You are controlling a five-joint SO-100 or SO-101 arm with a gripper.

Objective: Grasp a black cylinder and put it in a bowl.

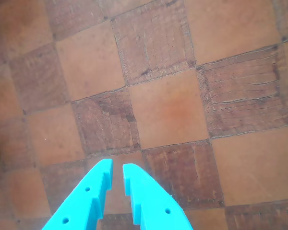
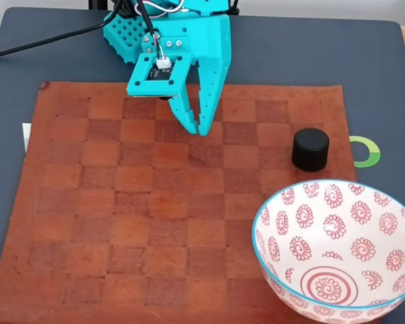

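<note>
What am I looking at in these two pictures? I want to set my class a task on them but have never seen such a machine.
It is a small turquoise robot arm ending in a two-finger claw. The fixed view looks down at the table from in front of the arm. The wrist view comes from a camera riding on the arm, so the claw pokes in from the bottom edge. On the table lies a brown leather checkerboard mat. On it stand a black cylinder and, nearer the camera, a white bowl with red spirals. The claw is nearly closed and holds nothing; it hangs over the mat, well away from the cylinder.
</note>
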